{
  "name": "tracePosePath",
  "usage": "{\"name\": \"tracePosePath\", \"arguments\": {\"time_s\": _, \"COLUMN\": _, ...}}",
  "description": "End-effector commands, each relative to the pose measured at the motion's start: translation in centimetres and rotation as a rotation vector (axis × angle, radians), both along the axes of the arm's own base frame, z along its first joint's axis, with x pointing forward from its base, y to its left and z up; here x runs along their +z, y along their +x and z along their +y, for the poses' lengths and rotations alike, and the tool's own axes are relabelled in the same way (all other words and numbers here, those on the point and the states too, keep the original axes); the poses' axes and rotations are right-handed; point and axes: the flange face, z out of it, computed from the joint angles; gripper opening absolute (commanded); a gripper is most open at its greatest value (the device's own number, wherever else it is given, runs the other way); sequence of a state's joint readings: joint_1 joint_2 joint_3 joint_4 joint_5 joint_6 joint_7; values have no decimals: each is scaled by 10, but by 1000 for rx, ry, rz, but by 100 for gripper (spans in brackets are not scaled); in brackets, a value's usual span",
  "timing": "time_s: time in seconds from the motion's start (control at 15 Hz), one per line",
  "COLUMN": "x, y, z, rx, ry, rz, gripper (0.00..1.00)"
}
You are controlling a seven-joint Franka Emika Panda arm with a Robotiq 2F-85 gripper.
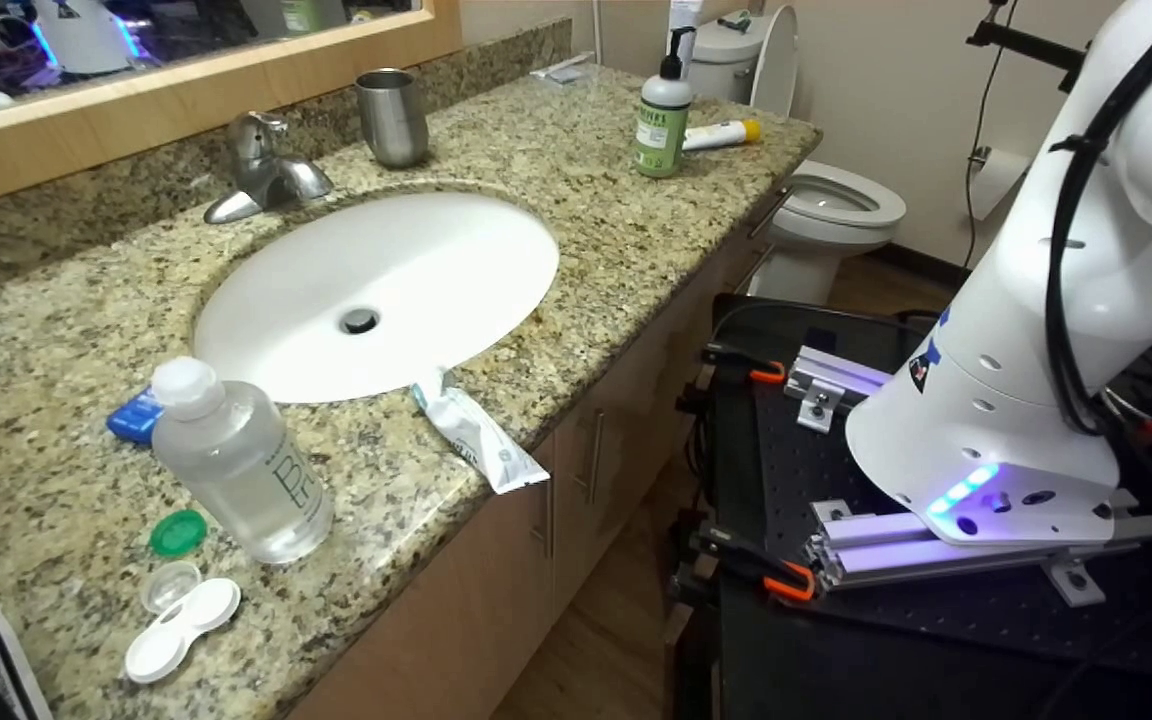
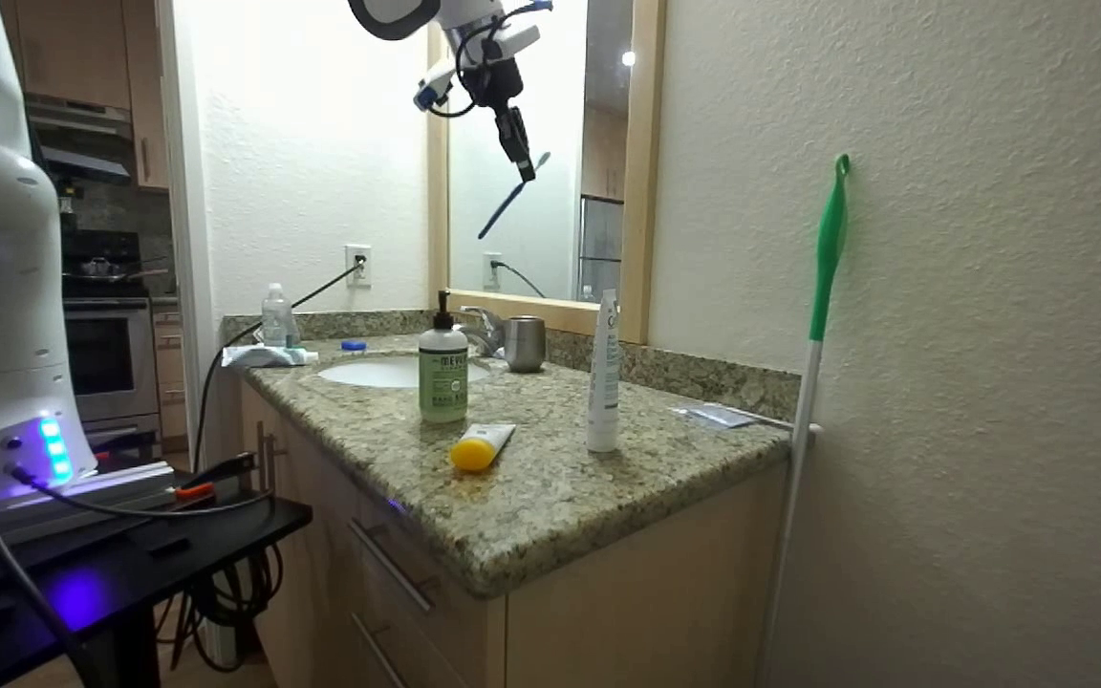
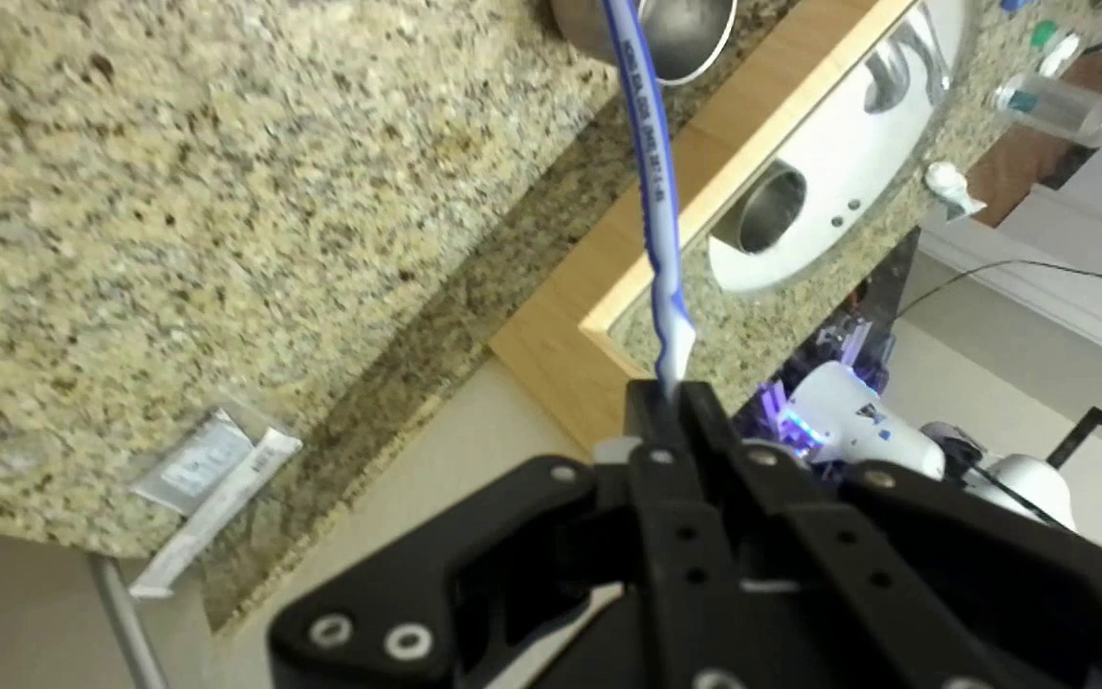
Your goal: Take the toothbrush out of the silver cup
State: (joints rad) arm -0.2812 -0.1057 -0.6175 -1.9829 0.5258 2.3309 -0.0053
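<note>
Wrist view: claw (image 3: 673, 392) pinching toothbrush (image 3: 658, 182), long axis pointing up-frame; bristle end unclear.

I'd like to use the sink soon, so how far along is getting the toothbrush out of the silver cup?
Looks done: the toothbrush is out; the silver cup stands upright on the counter, nothing poking out above it. In hand: the tool grips the toothbrush, well higher than the cup. Left: perhaps only setting it down, since it hangs in the air, though the task doesn't ask that.
</note>
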Motion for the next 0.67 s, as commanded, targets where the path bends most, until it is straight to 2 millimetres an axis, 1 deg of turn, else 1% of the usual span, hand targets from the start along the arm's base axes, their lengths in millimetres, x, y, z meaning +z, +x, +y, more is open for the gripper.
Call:
{"name": "tracePosePath", "arguments": {"time_s": 0.0, "x": -79, "y": 2, "z": -30, "rx": -4, "ry": 189, "rz": 73, "gripper": 2}}
{"name": "tracePosePath", "arguments": {"time_s": 0.07, "x": -104, "y": 11, "z": -31, "rx": -24, "ry": 234, "rz": 126, "gripper": 2}}
{"name": "tracePosePath", "arguments": {"time_s": 0.13, "x": -119, "y": 20, "z": -33, "rx": -55, "ry": 253, "rz": 179, "gripper": 2}}
{"name": "tracePosePath", "arguments": {"time_s": 0.2, "x": -135, "y": 35, "z": -28, "rx": -88, "ry": 235, "rz": 235, "gripper": 2}}
{"name": "tracePosePath", "arguments": {"time_s": 0.27, "x": -146, "y": 51, "z": -23, "rx": -129, "ry": 210, "rz": 270, "gripper": 2}}
{"name": "tracePosePath", "arguments": {"time_s": 0.47, "x": -165, "y": 101, "z": -5, "rx": -244, "ry": 121, "rz": 373, "gripper": 2}}
{"name": "tracePosePath", "arguments": {"time_s": 0.53, "x": -171, "y": 114, "z": 1, "rx": -279, "ry": 96, "rz": 419, "gripper": 2}}
{"name": "tracePosePath", "arguments": {"time_s": 0.6, "x": -176, "y": 122, "z": 6, "rx": -311, "ry": 84, "rz": 475, "gripper": 2}}
